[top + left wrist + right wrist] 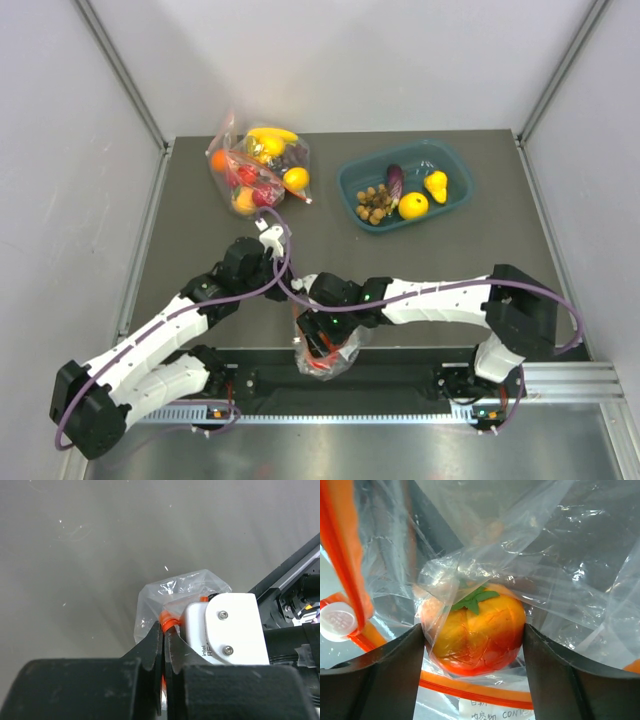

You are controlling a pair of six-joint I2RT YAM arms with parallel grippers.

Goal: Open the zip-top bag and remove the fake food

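Closest in, the left pincer [164,627] is pressed together on the red-orange zip strip [169,620] of the clear, crinkly plastic zip-top bag [186,586]. The strip sits at its fingertips and the wrinkled film of the bag's body balloons away beyond them. Just beside that grip to its right is the white housing of the other arm's wrist camera [231,626].

The right pincer [472,630] is clamped on the glossy round plastic tomato [480,640], one black finger against each flank. The toy shades from yellow-orange to red, and its green leafy stem end faces back toward the wrist. Creased clear film lies over the tomato. One length of the zip strip runs away up the pincer's left side and another crosses under the toy, so the bag's mouth edge lies toward the pincer, with the pouch stretching away past it.

From above, the zip-top bag [326,356] bunches beneath both pincers at the near edge of the dark grey bench [480,250].

Well beyond the right pincer stands a teal oval plastic tub [346,186]. It holds a brown knobbly cluster [373,203], a purple eggplant [394,182], a yellow lemon [413,205] and a yellow pear [436,185]. Well beyond the left pincer lies a second clear bag [258,170] stuffed with a banana, an orange and other bright fruit.
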